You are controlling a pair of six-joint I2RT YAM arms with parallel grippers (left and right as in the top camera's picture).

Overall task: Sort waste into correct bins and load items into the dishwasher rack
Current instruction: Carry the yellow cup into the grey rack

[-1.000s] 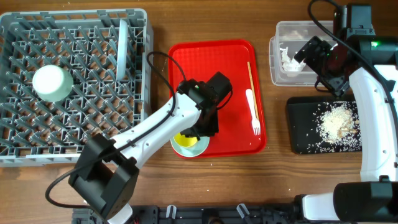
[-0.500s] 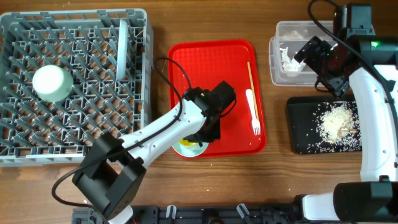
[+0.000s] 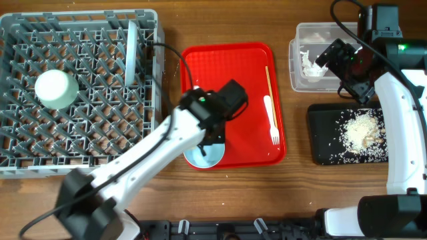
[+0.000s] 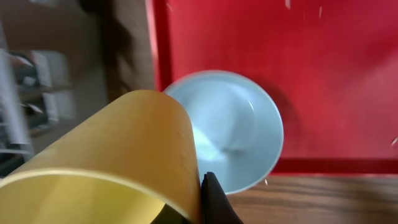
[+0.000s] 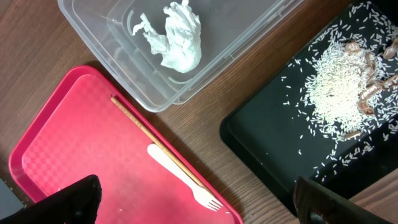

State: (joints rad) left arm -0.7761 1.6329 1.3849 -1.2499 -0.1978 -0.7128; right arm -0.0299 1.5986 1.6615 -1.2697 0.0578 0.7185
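L pincer [image 3: 213, 137] clenched on the yellow cup [image 4: 106, 162]. The cup is up off the surface and tilted, mouth toward the wrist cam, w/ one dark finger [image 4: 214, 199] showing against its wall.

Directly under it is the mint bowl [image 4: 239, 134], empty, at the near-left corner of the red tray [image 3: 233, 60], rim hanging over the tray lip onto the table [image 3: 300, 193]. Bare wood on the near side of the pincer. To its left a strip of bare wood, then the wall of the dishwasher rack [image 3: 80, 133]. To its right is open red tray floor, then the white fork [image 3: 271, 120] and a thin wooden stick [image 3: 268, 83], both lying lengthwise near the tray's right edge.

Rack holds a second bowl [image 3: 55, 89], upside down at its left side, and the plate [image 3: 131, 47] on edge near its right wall. Rest is bare pegs.

R pincer [image 3: 337, 70] released, jaws wide, nothing betw them. It hangs over the clear tub [image 3: 297, 67], w/ the black tray [image 3: 320, 147] on its near side. Tub and tray are apart, wood betw them. Tub holds the crumpled tissue [image 5: 177, 37]. Black tray holds a heap of rice [image 5: 333, 93] w/ loose grains scattered round it and some brownish bits I can't make out.
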